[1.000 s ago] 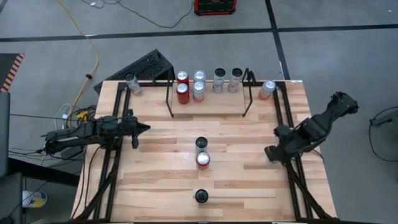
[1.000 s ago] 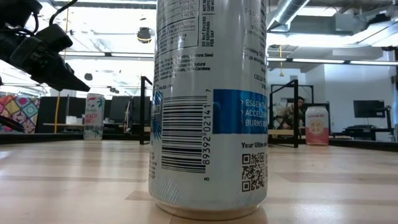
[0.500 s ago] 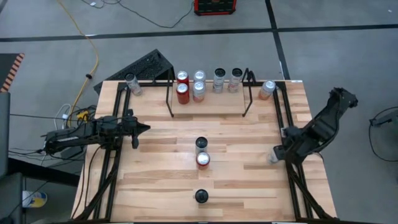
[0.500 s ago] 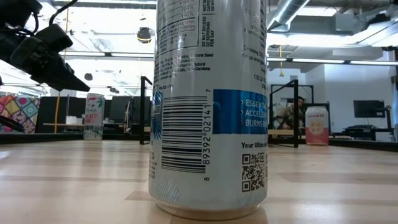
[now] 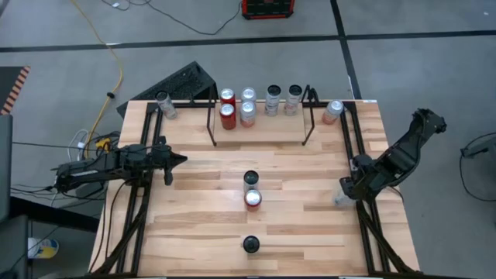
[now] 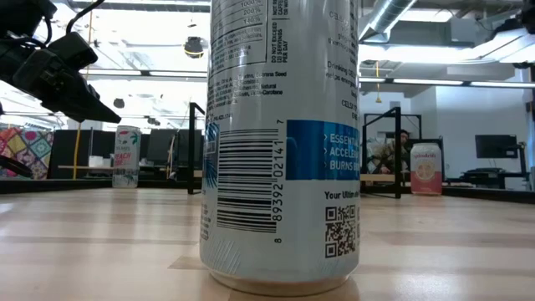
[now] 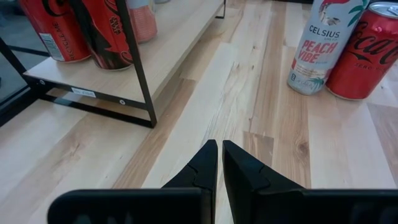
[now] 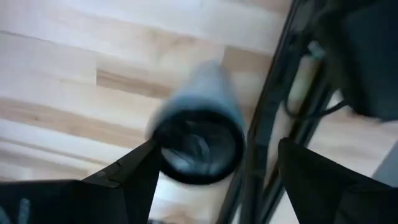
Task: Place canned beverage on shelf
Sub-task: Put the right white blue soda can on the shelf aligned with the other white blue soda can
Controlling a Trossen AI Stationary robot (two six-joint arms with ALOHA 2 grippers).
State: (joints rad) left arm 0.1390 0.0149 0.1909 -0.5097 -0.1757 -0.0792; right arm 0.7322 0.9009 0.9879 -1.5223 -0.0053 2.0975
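Observation:
The shelf [image 5: 260, 133], a black rod rack on a wooden board, stands at the table's far middle with several cans [image 5: 247, 113] upright on it. My right gripper [image 5: 346, 192] hangs open, pointing down, by the right rail. Its fingers stand on either side of the dark top of a pale can [image 8: 199, 146], which stands upright on the table. My left gripper [image 5: 180, 160] hovers shut at the left and holds nothing; it also shows in its own wrist view [image 7: 219, 163]. Two cans [image 5: 252, 190] stand mid-table and one [image 5: 250, 244] near the front edge.
Loose cans stand at the far left corner [image 5: 163, 103] and the far right corner [image 5: 333, 110]. Black arm rails [image 5: 358, 155] run along both sides. The near can [image 6: 280, 142] fills the low view. The wood between shelf and middle cans is bare.
My right gripper has sunk and shifted a little toward the table's right edge, settling over the pale can by the right rail. Its fingers stay open.

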